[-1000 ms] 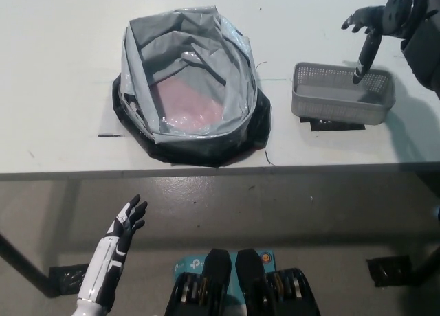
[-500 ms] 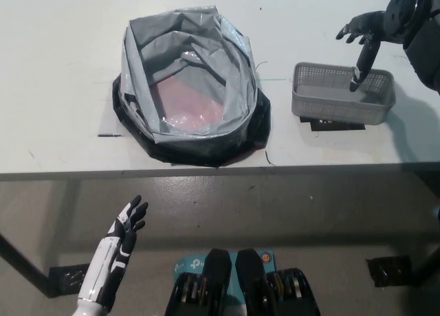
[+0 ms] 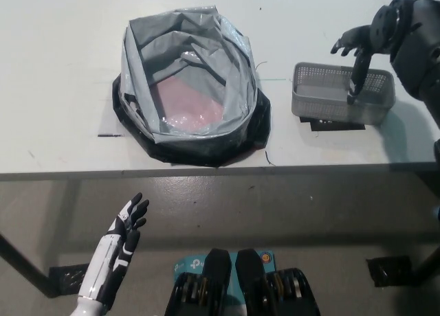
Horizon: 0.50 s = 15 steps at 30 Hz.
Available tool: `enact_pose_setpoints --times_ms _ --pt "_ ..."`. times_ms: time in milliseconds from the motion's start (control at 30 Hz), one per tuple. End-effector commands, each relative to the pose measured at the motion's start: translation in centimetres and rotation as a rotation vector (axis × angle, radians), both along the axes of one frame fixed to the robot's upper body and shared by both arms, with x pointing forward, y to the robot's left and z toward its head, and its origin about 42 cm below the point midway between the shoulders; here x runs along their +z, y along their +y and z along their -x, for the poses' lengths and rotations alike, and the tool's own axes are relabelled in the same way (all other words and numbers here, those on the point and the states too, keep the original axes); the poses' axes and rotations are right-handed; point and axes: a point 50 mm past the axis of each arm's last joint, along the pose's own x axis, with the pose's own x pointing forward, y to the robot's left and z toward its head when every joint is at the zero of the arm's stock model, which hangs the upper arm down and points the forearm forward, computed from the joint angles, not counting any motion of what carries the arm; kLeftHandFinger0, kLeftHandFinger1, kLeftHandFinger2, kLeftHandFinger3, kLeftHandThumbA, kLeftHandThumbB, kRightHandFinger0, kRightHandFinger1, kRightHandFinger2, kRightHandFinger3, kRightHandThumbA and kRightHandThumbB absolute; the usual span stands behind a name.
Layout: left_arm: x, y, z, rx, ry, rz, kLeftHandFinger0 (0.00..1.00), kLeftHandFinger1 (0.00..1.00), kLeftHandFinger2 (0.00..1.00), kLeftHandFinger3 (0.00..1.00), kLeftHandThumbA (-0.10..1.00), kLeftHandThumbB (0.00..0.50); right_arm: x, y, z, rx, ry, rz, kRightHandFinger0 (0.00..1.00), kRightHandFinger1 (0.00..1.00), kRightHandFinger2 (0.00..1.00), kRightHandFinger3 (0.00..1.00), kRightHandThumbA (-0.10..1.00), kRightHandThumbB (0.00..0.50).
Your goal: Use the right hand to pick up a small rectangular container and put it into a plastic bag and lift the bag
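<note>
Head view: small rectangular container [image 3: 342, 95], grey with perforated mesh walls, standing upright on the white desk [image 3: 62, 69] toward the robot's right, well apart from the plastic bag [image 3: 187, 82]. Probably light, thin moulded plastic; stiff enough to keep its shape, though the long walls likely flex under a squeeze. Open top and lattice sides give good purchase, so little risk of slipping. Best taken across a long rim, some fingers inside and the rest outside the wall, near the middle of the rim to stop it tipping.

Right hand [image 3: 359, 47], black, above the container's far right part, fingers spread and empty; one finger [image 3: 358, 79] points down into the basket, near or against the far wall. Actual contact impossible to judge from this angle. Left hand [image 3: 128, 222], white, idle below the desk edge at lower left, fingers apart, empty.

Bag sits open-mouthed, grey film crumpled and rolled down over a black base [image 3: 256, 132], pinkish patch at the bottom; soft and limp, likely to sag when lifted. No handles discernible among the folds. Whether the pink is an object or a show-through of the film, unclear. Container's interior partly masked by the hand; appears empty. Right forearm cut off by the picture's right edge.
</note>
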Motion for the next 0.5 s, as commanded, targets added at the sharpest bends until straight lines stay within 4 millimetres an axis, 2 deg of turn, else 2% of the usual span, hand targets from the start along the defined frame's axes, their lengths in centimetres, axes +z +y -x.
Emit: enact_pose_setpoints --times_ms 0,333,467 --pt "1.4 0.2 -0.1 -0.015 -0.051 -0.003 1.0 1.0 1.0 1.0 0.96 0.167 1.9 1.0 -0.3 0.031 -0.05 0.028 1.0 1.0 1.0 1.0 1.0 0.5" --pt "1.5 0.2 -0.4 -0.02 -0.074 -0.002 1.0 1.0 1.0 1.0 0.95 0.153 -0.8 1.9 0.1 0.01 -0.018 0.014 1.0 1.0 1.0 1.0 1.0 0.5" --pt "1.5 0.2 -0.3 -0.021 -0.071 -0.003 1.0 1.0 1.0 1.0 0.96 0.165 -2.0 1.8 0.2 0.007 -0.02 0.033 1.0 1.0 1.0 1.0 1.0 0.497"
